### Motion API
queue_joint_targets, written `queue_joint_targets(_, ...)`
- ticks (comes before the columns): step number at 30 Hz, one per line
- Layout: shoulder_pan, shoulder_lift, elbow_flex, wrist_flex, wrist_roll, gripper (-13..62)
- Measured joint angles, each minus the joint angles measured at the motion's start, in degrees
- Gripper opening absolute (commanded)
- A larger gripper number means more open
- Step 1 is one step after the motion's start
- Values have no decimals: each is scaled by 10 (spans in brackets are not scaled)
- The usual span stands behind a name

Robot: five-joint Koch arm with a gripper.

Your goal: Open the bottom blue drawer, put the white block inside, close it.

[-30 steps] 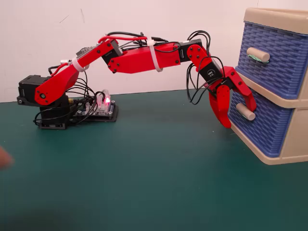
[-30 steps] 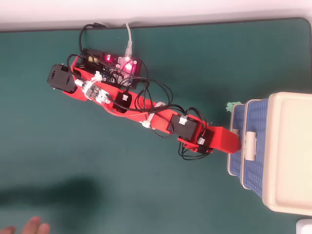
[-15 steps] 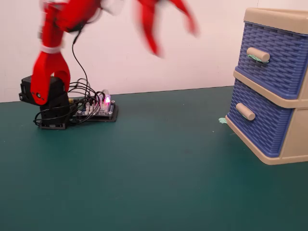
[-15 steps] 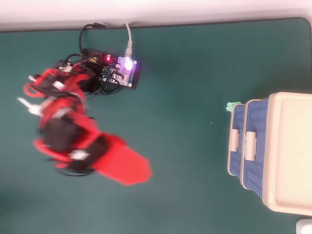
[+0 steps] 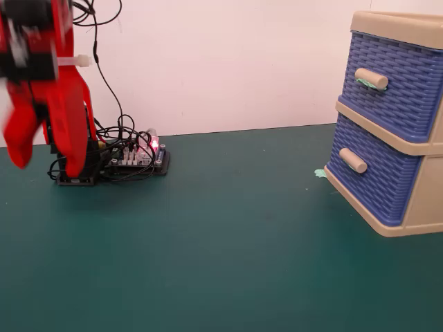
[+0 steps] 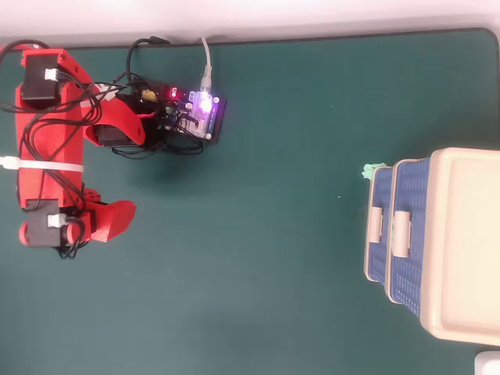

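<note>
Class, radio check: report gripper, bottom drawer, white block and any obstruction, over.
Gripper near the arm's base, far from the cabinet; jaws unreadable. Bottom blue drawer looks closed. White block not in view. Nothing seen on the mat between arm and drawer.

The red arm [image 6: 51, 148] stands folded up above its own base [image 5: 73, 176], its upper links reaching past the top edge of the fixed view. The pincer [image 5: 19, 142] hangs pointing downward beside the base, blurred; its jaw spacing cannot be made out.
</note>
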Motion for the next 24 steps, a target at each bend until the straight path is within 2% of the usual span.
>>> queue_joint_targets(5, 1, 120, 290, -127, -33, 341)
queue_joint_targets(8, 1, 204, 364, -134, -69, 340)
queue_joint_targets(14, 9, 236, 379, -107, -212, 341)
queue_joint_targets(24, 11, 236, 377, -106, -213, 342)
